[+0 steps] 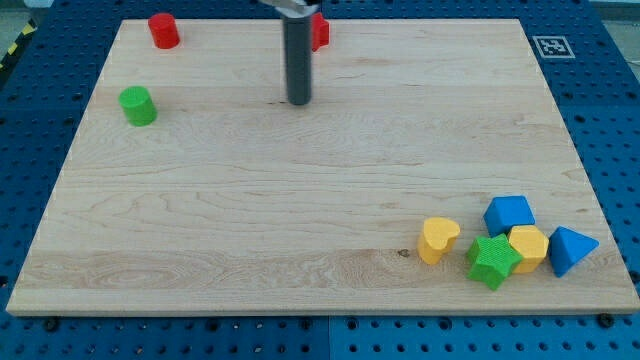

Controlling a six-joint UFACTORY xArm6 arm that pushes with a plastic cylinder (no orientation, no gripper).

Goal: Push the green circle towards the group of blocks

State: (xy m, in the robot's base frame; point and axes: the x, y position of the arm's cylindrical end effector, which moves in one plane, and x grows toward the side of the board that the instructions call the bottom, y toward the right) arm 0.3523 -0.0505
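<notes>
The green circle (138, 105) is a short green cylinder near the board's left edge, toward the view's top. My tip (299, 101) is the lower end of a dark rod, well to the right of the green circle and apart from it. The group of blocks lies at the view's bottom right: a yellow heart (437, 240), a green star (492, 262), a yellow hexagon (528, 247), a blue pentagon-like block (509, 214) and a blue triangle (569, 249).
A red cylinder (164, 31) stands at the top left of the wooden board (300, 220). Another red block (320, 32) is partly hidden behind the rod at the top. A marker tag (551, 46) sits at the top right corner.
</notes>
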